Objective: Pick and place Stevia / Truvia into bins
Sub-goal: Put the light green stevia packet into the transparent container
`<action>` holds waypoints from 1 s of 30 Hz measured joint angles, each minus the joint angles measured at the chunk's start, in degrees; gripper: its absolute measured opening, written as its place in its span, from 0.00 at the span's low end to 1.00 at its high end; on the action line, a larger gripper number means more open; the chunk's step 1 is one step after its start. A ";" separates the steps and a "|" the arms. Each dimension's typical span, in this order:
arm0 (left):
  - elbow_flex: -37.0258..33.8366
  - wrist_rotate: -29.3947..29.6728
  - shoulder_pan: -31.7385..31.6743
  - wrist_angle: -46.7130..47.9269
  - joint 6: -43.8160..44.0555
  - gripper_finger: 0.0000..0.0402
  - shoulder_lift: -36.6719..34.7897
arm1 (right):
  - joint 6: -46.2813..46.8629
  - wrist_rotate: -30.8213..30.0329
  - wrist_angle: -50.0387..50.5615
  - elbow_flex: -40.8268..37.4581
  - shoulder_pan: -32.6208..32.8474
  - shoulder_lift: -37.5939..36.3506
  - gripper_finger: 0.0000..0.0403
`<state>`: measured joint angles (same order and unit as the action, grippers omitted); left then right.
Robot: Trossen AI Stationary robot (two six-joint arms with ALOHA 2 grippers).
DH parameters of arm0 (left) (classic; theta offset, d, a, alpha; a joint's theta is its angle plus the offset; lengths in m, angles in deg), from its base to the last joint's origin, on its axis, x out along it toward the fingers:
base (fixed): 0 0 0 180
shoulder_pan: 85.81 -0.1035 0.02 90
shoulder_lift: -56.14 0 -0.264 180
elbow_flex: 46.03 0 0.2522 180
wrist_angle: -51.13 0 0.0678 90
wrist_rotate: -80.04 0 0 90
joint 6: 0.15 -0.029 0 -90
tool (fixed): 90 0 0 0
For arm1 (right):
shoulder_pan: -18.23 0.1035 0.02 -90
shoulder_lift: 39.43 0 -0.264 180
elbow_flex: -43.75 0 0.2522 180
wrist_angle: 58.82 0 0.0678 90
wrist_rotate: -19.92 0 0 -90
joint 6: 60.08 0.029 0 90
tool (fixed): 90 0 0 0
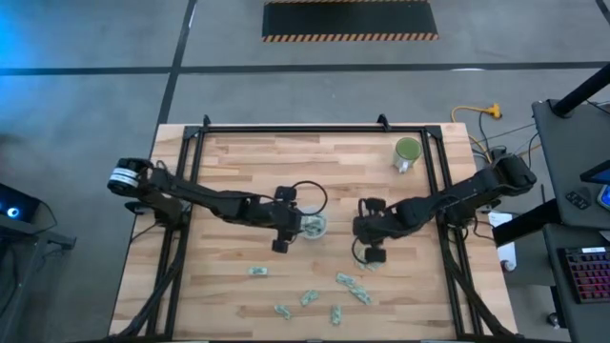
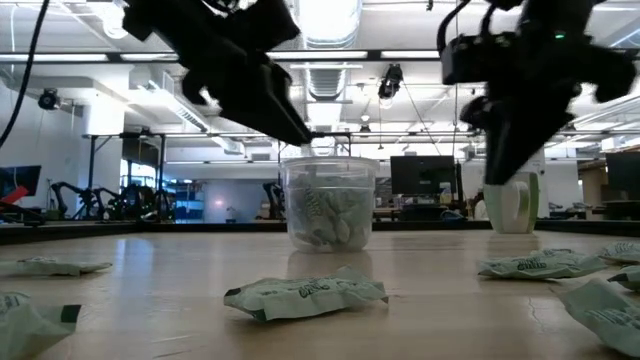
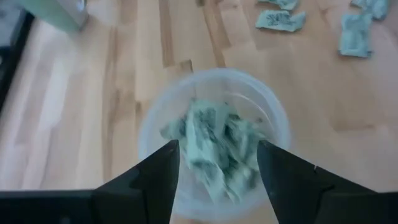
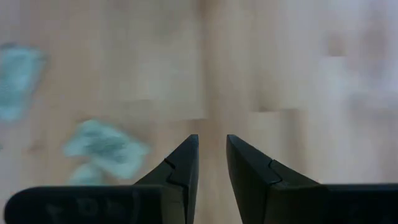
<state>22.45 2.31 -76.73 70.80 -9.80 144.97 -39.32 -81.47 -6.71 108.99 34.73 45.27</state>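
Note:
The clear round cup (image 1: 314, 227) stands on its base at the table's middle and holds several pale green packets (image 3: 214, 152). My left gripper (image 3: 217, 149) hovers open just above the cup's rim (image 2: 330, 160), one finger over each side. More Stevia packets lie flat on the near part of the table (image 1: 353, 289), (image 2: 305, 295). My right gripper (image 4: 211, 152) is to the right of the cup, pointing down above bare wood. Only a narrow gap shows between its fingers, with nothing in it, and a packet (image 4: 106, 146) lies beside it.
A green mug with a white handle (image 1: 408, 152) stands toward the far right corner, behind my right arm in the low view (image 2: 515, 205). Loose packets lie along the near edge (image 1: 257, 272), (image 1: 310, 297). Black frame rails (image 1: 181, 191) run along the table's sides.

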 joint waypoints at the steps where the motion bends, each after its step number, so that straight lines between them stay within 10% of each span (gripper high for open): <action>1: 0.00 -0.03 0.41 1.81 0.82 0.50 -0.99 | 0.18 1.38 -1.54 -0.78 0.79 0.00 0.18; 30: -5.49 4.54 5.18 7.99 7.81 0.49 -14.10 | 5.81 11.82 -21.91 -13.47 4.73 1.64 0.18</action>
<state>16.97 6.84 -71.55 78.79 -2.00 130.87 -33.51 -69.65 -28.62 95.53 39.46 46.91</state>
